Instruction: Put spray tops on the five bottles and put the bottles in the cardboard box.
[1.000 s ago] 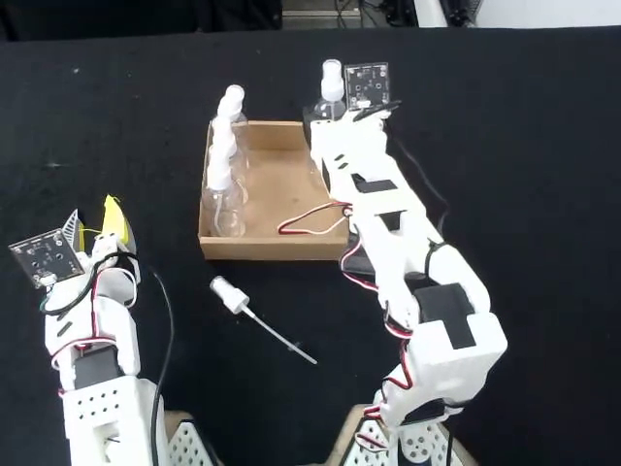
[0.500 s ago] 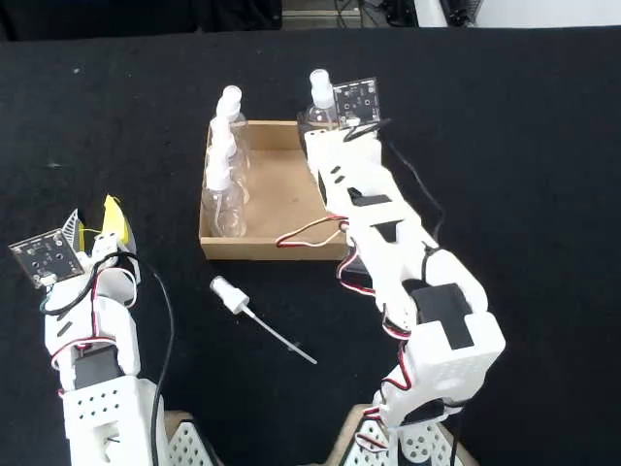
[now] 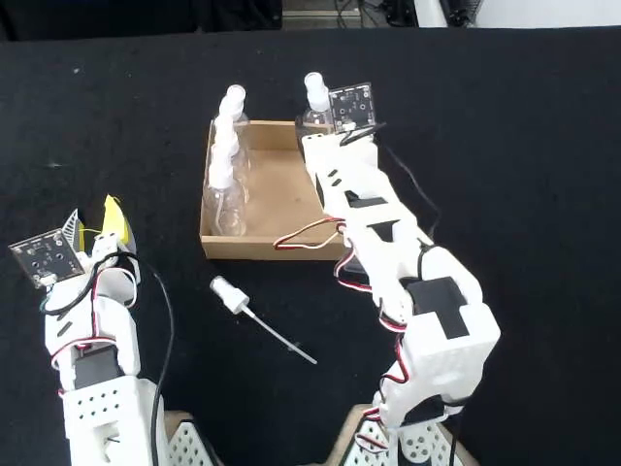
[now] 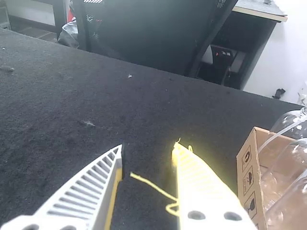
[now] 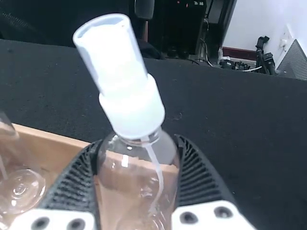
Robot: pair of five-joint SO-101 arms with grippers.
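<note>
Three capped bottles (image 3: 221, 189) in cardboard box (image 3: 277, 248), fourth bottle (image 5: 127, 124) pinched by right gripper (image 5: 137, 152), one loose spray top (image 3: 231, 294), left gripper (image 4: 146, 158) spread.

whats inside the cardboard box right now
A row of capped bottles along one wall of the cardboard box, bare floor beside them. The right arm covers its far corner.

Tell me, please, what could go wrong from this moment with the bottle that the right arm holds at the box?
The bottle sits tilted in the right pincer, near the far corner of the cardboard box. If it is released there, it may hit the rim and fall outside. The arm's cable loop hangs into the box by its near wall and might snag it, shaking the three standing bottles.
</note>
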